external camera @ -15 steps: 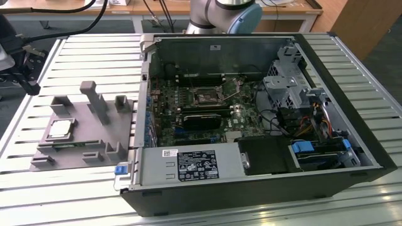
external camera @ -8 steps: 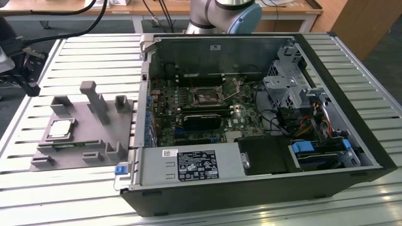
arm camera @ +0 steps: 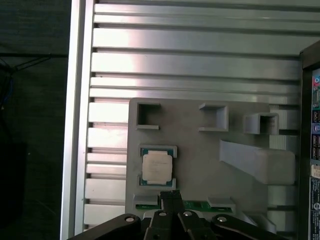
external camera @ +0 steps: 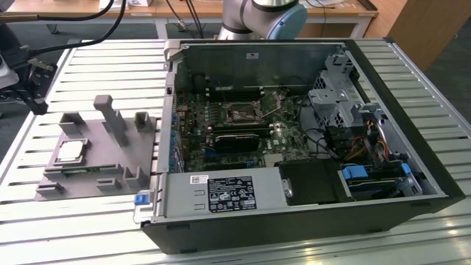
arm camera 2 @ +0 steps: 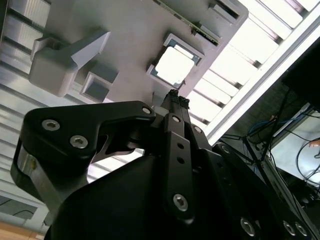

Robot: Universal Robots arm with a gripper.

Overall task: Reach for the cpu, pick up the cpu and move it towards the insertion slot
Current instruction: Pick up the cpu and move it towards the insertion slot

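First wrist view: gripper (arm camera: 171, 196) fingers are pressed together with no gap visible between the pads, and nothing is held. Finger ends and linkage are in frame; the gripper body is cut off by the frame edge. The cpu (arm camera: 157, 166) lies flat in its square recess on the grey plate (arm camera: 200, 145), just ahead of the fingertips, not touched. A thin green strip (arm camera: 200, 204) on the plate runs under the fingertips. Its middle is hidden by them, and I cannot tell what it is.

Second wrist view: both fingers are seen side by side, tips together. The cpu top glares white, so its surface detail is lost.

Exterior view: the gripper sits at the exterior view's left edge, dark and mostly cut off, over the slatted table (external camera: 110, 55) near the plate. The insertion slot (external camera: 241, 114) is well apart from the gripper, down inside the open computer case (external camera: 294, 226). Its wire lever is hard to make out. The case's side wall (external camera: 167, 110) and the plate's upright posts (external camera: 110, 118) stand between gripper and slot.
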